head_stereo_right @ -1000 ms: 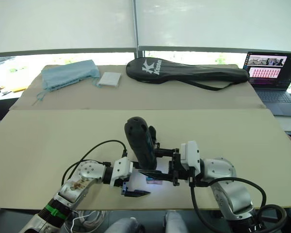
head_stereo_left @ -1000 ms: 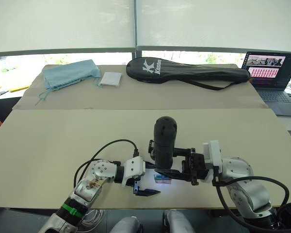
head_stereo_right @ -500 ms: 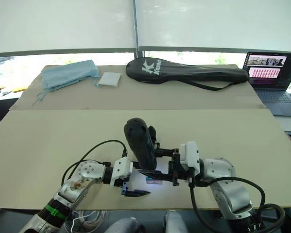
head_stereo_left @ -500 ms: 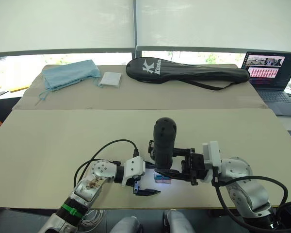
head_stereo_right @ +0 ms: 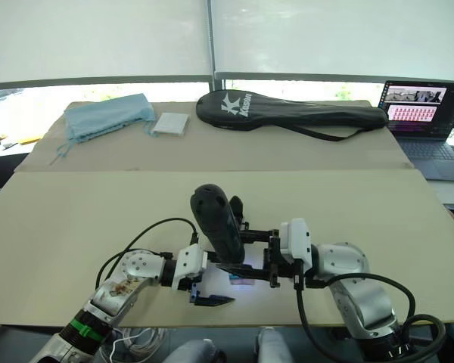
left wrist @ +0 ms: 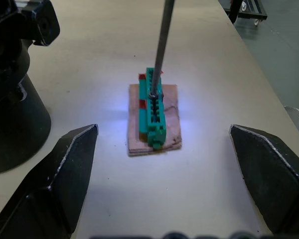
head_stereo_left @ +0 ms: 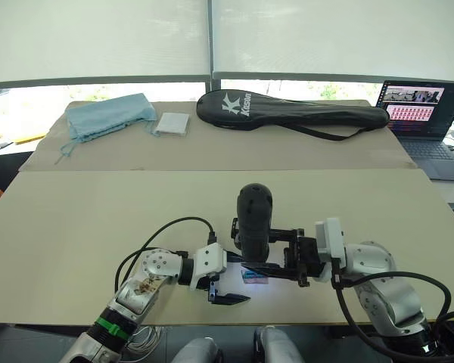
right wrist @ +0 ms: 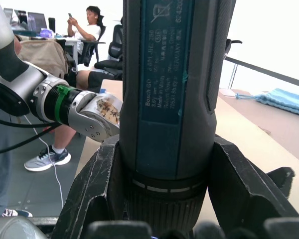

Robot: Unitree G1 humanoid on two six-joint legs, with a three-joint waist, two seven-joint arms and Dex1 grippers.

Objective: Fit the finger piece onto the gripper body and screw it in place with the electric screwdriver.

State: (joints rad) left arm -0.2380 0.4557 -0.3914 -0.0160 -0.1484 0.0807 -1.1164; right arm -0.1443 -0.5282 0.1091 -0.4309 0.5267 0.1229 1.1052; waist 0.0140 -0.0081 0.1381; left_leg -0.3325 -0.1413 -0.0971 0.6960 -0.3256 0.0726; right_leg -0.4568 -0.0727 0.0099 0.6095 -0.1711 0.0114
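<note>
R gripper, low centre of the head view, is clamped tight round the electric screwdriver, which stands near-upright w/ its rounded end up. Its thin bit comes down onto a small green-and-brown box on the table, lit by the tool's lamp. L gripper hangs w/ fingers spread wide, holding nothing, box between them but untouched. Gripper body sits just beside the box, upper left in the L wrist view. Finger piece: can't pick it out. To do this step well, I'd judge: keep bit plumb, seat the tip fully before pressing, steady the box w/ L if it shifts.
</note>
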